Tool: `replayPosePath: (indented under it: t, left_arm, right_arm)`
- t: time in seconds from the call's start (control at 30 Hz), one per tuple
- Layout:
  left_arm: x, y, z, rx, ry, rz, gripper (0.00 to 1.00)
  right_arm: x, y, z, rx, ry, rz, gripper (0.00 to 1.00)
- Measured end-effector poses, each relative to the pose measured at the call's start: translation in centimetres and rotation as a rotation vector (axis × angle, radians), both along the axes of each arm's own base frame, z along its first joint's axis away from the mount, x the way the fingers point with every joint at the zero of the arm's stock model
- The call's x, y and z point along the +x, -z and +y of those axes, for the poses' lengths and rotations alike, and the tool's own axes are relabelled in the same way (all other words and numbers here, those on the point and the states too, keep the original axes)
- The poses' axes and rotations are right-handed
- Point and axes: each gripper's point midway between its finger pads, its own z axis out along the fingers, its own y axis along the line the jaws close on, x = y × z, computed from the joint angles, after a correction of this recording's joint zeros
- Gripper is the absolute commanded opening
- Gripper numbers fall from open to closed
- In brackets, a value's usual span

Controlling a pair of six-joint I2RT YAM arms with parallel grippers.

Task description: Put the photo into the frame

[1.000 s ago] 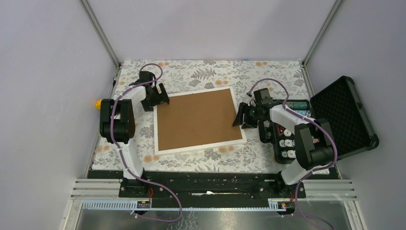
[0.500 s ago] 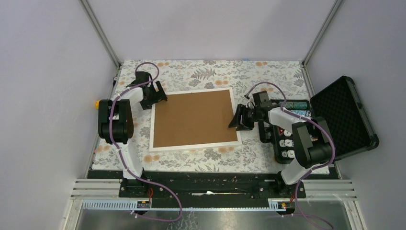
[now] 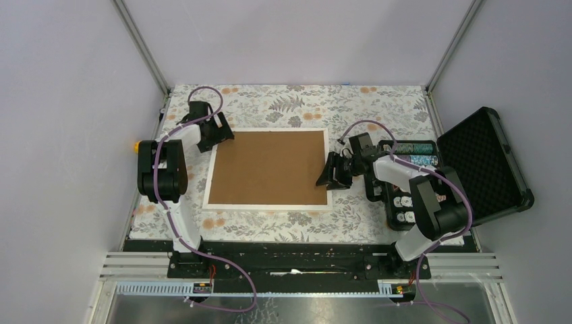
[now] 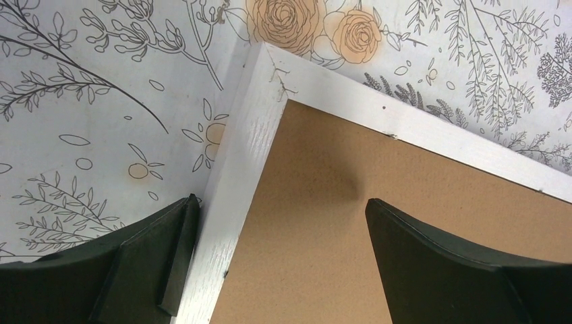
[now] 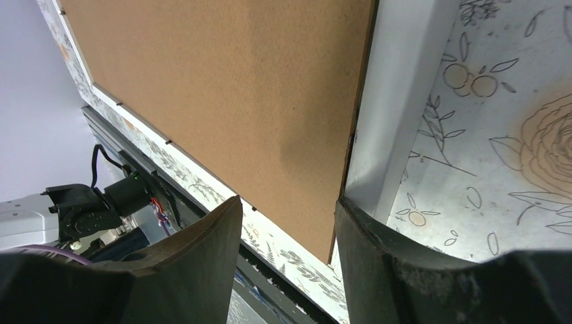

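- Frame point(image 3: 270, 207): flat, face down on the floral tablecloth point(image 3: 290, 104), long axis left to right, brown backing board point(image 3: 266, 167) filling its back; photo not in view.
- Right gripper point(image 3: 326, 172): at the frame's right rail, toward the near corner, half open, one finger over the board, the other against the rail's inner edge, pinching nothing visible.
- Left gripper point(image 3: 219, 131): farther off, spread wide astride the far-left corner, frame stretching away to its right.

12 o'clock: bare tablecloth point(image 3: 297, 104) leaving passing room | 3 o'clock: open case point(image 3: 482, 158) blocking | centre: frame point(image 3: 270, 206) occupying
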Motion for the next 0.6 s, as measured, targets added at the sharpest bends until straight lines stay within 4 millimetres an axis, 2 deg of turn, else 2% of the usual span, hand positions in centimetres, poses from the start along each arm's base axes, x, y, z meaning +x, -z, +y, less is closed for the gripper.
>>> replayPosePath:
  t: [0.3,0.5,0.6]
  left_arm:
    - [0.3,0.0,0.1,0.001,-0.001,-0.015,0.99]
    - [0.3,-0.1,0.0,-0.001,0.001,-0.019,0.99]
    - [0.4,-0.1,0.0,-0.001,0.001,-0.021,0.99]
  right_arm:
    - [-1.0,0.1,0.6,-0.015,-0.023,-0.017,0.57]
    - [-1.4,-1.9,0.9,-0.006,-0.025,-0.064,0.56]
    - [-1.4,-1.9,1.0,-0.002,-0.014,-0.054,0.56]
